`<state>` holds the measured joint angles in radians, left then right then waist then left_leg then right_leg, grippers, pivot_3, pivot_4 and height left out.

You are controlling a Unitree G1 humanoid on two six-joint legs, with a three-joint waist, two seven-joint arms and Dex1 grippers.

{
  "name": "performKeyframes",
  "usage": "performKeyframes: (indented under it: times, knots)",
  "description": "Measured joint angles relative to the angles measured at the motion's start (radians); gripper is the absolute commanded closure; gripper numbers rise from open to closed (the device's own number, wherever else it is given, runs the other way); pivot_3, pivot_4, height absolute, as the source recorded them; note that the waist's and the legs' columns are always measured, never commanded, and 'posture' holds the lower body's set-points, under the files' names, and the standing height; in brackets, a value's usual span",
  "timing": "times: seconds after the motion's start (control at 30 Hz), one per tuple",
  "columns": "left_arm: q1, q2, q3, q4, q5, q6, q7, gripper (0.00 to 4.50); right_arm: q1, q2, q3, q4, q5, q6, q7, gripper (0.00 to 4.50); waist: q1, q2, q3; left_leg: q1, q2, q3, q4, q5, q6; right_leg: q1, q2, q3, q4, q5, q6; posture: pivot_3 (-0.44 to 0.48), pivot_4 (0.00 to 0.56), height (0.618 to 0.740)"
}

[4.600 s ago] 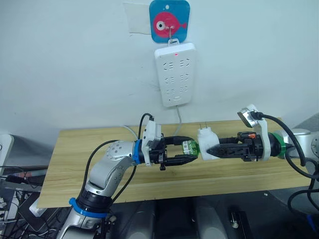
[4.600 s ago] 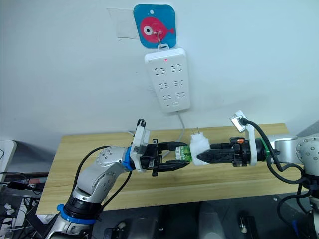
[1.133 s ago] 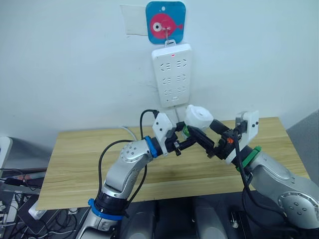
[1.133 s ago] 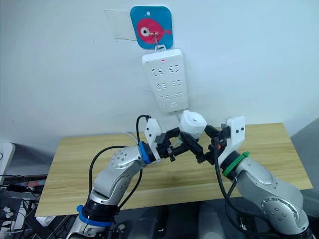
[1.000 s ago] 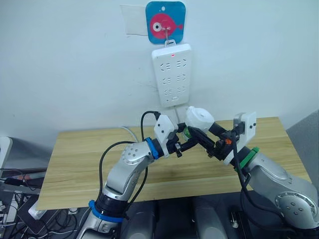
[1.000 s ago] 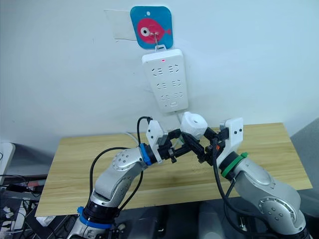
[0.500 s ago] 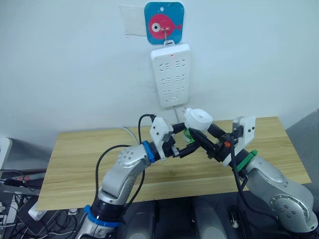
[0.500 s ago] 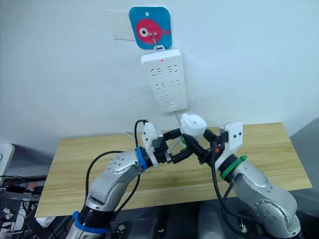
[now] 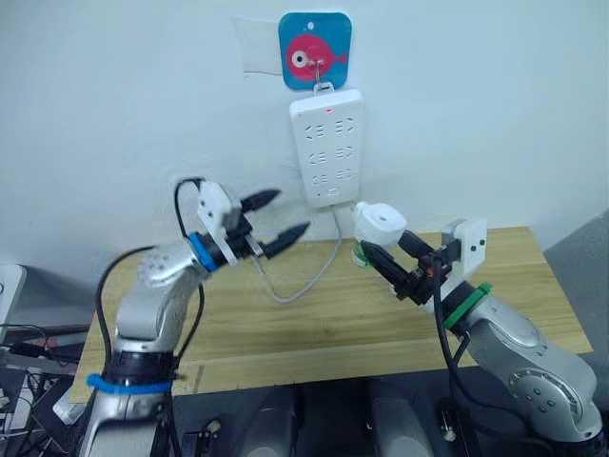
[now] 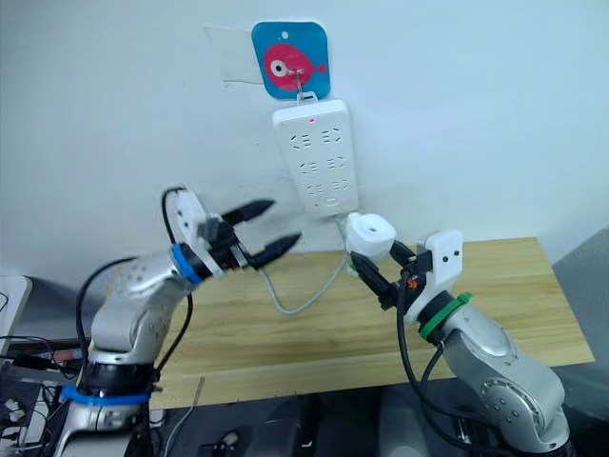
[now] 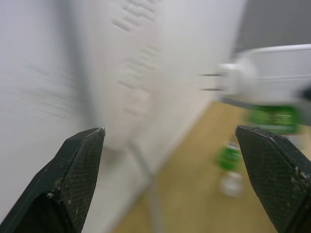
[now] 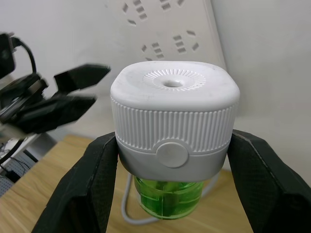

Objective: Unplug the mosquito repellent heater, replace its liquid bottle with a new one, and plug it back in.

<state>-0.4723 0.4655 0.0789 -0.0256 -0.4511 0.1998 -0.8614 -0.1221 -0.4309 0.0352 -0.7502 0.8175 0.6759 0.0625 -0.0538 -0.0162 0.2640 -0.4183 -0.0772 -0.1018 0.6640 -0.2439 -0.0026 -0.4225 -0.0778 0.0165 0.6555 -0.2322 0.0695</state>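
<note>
Head views: right pincer (image 9: 381,249) grips the mosquito repellent heater (image 9: 378,225), green bottle (image 9: 360,254) fitted beneath. Power strip (image 9: 327,147) hangs on the wall up and to the left of that pincer, near; the heater's axis is roughly upright. Left pincer (image 9: 269,216) is spread wide, empty, well off to the left. Cable (image 9: 309,276) droops over the worktop (image 9: 533,286).

Left wrist: heater prongs (image 11: 212,82) point toward the strip, not yet in.

Right wrist: heater clamped between the fingers (image 12: 92,179); sockets beyond. Right arm's nearer for plugging in, I'd say.
</note>
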Motion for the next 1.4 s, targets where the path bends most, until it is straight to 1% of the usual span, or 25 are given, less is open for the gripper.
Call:
performKeyframes:
  times: [0.23, 0.47, 0.57, 0.6, 0.63, 0.7, 0.83, 0.87, 0.93, 0.97, 1.13, 1.23, 1.4]
  knots:
    - [-0.117, -0.038, -0.042, 0.234, 0.062, -0.135, -0.079, 0.00, -0.056, 0.027, -0.007, 0.000, 0.006, 0.037, -0.022, 1.51, -0.003, 0.000, 0.000, 0.000, 0.000, 0.000, 0.000, 0.000, -0.001, -0.001, 0.000, 0.000, 0.001, 0.000, 0.000, -0.153, 0.210, 0.740]
    - [-0.287, -0.093, -0.072, 0.468, 0.110, -0.255, -0.164, 0.00, -0.094, 0.034, -0.010, 0.000, 0.011, 0.078, -0.021, 1.51, -0.004, -0.001, -0.001, 0.000, 0.000, 0.001, 0.000, 0.000, -0.001, -0.001, 0.000, 0.000, 0.001, 0.000, 0.000, -0.165, 0.210, 0.740]
    - [-0.319, -0.105, -0.074, 0.527, 0.120, -0.283, -0.199, 0.00, -0.101, 0.035, -0.010, 0.000, 0.008, 0.081, -0.021, 1.51, -0.006, -0.001, -0.001, 0.000, 0.000, 0.001, 0.000, 0.000, -0.001, -0.001, 0.000, 0.000, 0.002, 0.000, 0.000, -0.171, 0.211, 0.740]
    - [-0.328, -0.108, -0.074, 0.548, 0.120, -0.288, -0.219, 0.30, -0.110, 0.036, -0.010, 0.000, 0.005, 0.083, -0.021, 1.51, -0.007, -0.001, -0.001, 0.000, 0.000, 0.001, 0.000, 0.000, -0.001, -0.001, 0.000, 0.000, 0.002, 0.000, 0.000, -0.174, 0.212, 0.740]
    - [-0.328, -0.108, -0.074, 0.550, 0.120, -0.289, -0.223, 0.38, -0.113, 0.037, -0.010, 0.000, 0.004, 0.083, -0.021, 1.51, -0.007, -0.001, -0.001, 0.000, 0.000, 0.001, 0.000, 0.000, -0.001, -0.001, 0.000, 0.000, 0.002, 0.000, 0.000, -0.174, 0.212, 0.740]
    - [-0.328, -0.108, -0.073, 0.555, 0.119, -0.288, -0.242, 0.85, -0.122, 0.039, -0.010, 0.000, -0.003, 0.084, -0.021, 1.51, -0.008, -0.001, -0.001, 0.000, 0.000, 0.001, 0.000, 0.000, -0.001, -0.001, 0.000, 0.000, 0.002, 0.000, 0.000, -0.175, 0.213, 0.740]
    - [-0.328, -0.108, -0.067, 0.555, 0.111, -0.262, -0.259, 2.14, -0.129, 0.036, -0.004, 0.000, -0.027, 0.084, -0.018, 1.51, -0.008, -0.001, -0.001, 0.000, 0.000, 0.001, 0.000, 0.000, -0.001, -0.001, 0.000, 0.000, 0.002, 0.000, 0.000, -0.176, 0.213, 0.740]
    - [-0.329, -0.108, -0.065, 0.555, 0.106, -0.254, -0.258, 2.37, -0.130, 0.033, -0.001, 0.000, -0.035, 0.085, -0.015, 1.51, -0.008, -0.001, -0.001, 0.000, 0.000, 0.001, 0.000, 0.000, -0.001, -0.001, 0.000, 0.000, 0.002, 0.000, 0.000, -0.176, 0.213, 0.740]
    - [-0.344, -0.112, -0.050, 0.566, 0.095, -0.231, -0.249, 3.01, -0.138, 0.024, 0.007, 0.000, -0.064, 0.084, -0.004, 1.51, -0.008, -0.001, -0.001, 0.000, 0.000, 0.001, 0.000, 0.000, 0.000, -0.001, 0.000, 0.000, 0.002, 0.000, 0.000, -0.174, 0.215, 0.740]
    - [-0.354, -0.113, -0.043, 0.574, 0.094, -0.220, -0.245, 3.20, -0.141, 0.023, 0.008, 0.000, -0.078, 0.083, 0.001, 1.51, -0.008, -0.001, -0.001, 0.000, 0.000, 0.001, 0.001, 0.000, 0.000, -0.001, 0.000, 0.000, 0.002, 0.000, 0.000, -0.174, 0.215, 0.740]
    - [-0.357, -0.120, -0.043, 0.576, 0.093, -0.203, -0.244, 3.20, -0.147, 0.024, 0.012, 0.008, -0.118, 0.084, 0.010, 1.51, -0.008, -0.001, -0.001, 0.000, 0.000, 0.001, 0.001, 0.000, -0.001, -0.001, 0.000, 0.000, 0.003, 0.000, 0.000, -0.174, 0.215, 0.740]
    - [-0.362, -0.122, -0.043, 0.577, 0.093, -0.183, -0.246, 3.20, -0.160, 0.026, 0.037, 0.012, -0.151, 0.095, 0.010, 1.51, -0.008, -0.001, -0.001, 0.000, 0.000, 0.000, 0.001, 0.000, -0.001, -0.001, 0.000, 0.000, 0.003, 0.000, 0.000, -0.176, 0.219, 0.740]
    - [-0.362, -0.126, -0.042, 0.575, 0.082, -0.163, -0.255, 3.20, -0.169, 0.062, 0.066, 0.039, -0.225, 0.097, -0.008, 1.51, -0.008, -0.001, -0.001, 0.000, 0.000, 0.001, 0.001, 0.001, -0.001, -0.002, 0.000, 0.000, 0.003, 0.000, 0.000, -0.172, 0.223, 0.740]
